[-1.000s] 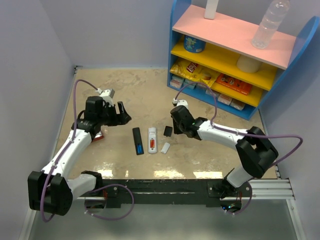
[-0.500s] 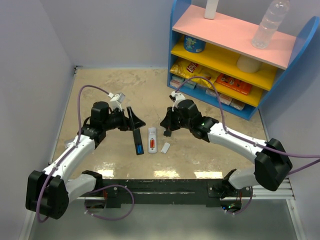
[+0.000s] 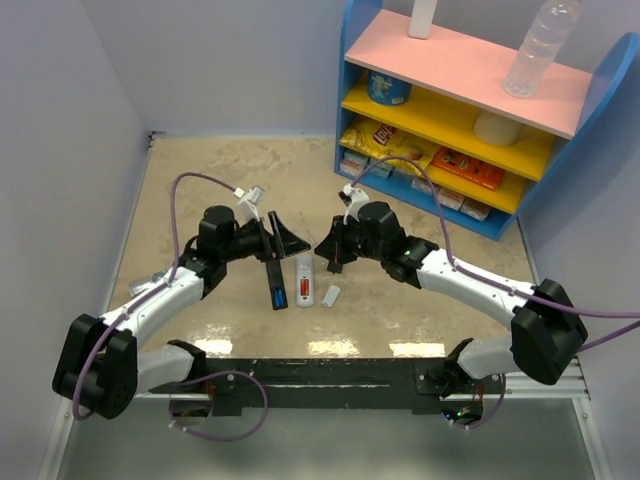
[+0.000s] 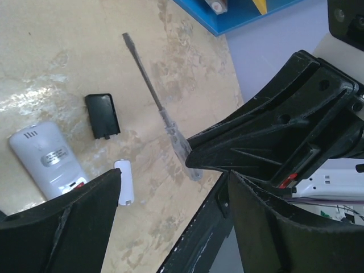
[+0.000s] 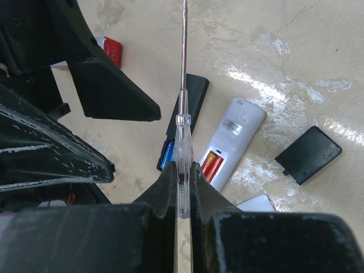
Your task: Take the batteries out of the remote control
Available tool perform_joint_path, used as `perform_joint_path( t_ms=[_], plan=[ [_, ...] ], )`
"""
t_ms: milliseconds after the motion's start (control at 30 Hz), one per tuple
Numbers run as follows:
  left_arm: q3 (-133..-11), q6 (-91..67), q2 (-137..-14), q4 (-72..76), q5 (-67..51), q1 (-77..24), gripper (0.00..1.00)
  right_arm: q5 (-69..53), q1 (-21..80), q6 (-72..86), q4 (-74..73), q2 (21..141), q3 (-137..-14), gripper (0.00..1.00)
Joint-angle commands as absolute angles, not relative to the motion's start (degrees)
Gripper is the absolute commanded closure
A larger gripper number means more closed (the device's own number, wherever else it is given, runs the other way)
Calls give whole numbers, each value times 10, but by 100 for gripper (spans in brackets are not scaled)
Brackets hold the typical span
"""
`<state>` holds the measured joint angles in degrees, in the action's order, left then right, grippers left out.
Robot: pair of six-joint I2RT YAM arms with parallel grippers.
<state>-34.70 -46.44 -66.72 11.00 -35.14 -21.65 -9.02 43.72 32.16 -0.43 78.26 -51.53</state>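
Blue batteries point(image 5: 166, 154) lie in the open bay of the black remote point(image 5: 187, 102). Beside it, orange-red batteries point(image 5: 211, 164) lie in the open bay of the white remote point(image 5: 233, 133). Both remotes lie flat side by side on the tan table point(image 3: 200, 170), between your two arms, with every cell you can see seated in its remote.

Your right gripper point(image 5: 182, 170) is clamped tight on the clear handle of a screwdriver point(image 5: 182, 128). Its thin shaft points away from the wrist, over the far end of the black remote. You cannot tell whether the tip touches the table.

Your left gripper point(image 3: 280, 240) hangs above the far end of the black remote with its jaws spread wide and nothing between them. It faces the right gripper and is close to it.

The black cover point(image 5: 308, 154) lies on the table just to the right of the white remote. The white cover point(image 4: 125, 182) lies near that remote's battery end. The blue shelf point(image 3: 350, 60) stands at the far right of the table.
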Motion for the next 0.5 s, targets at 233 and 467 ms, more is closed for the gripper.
perform_joint_path(
  t_ms=[233, 467],
  plan=[
    [-357, -528, -730, 172, -317, -263, 33, -112, 453, 328, 45, 753, -497, 100],
    [-339, -575, -749, 189, -320, -265, 47, -115, 457, 309, 48, 745, -486, 100]
  ],
)
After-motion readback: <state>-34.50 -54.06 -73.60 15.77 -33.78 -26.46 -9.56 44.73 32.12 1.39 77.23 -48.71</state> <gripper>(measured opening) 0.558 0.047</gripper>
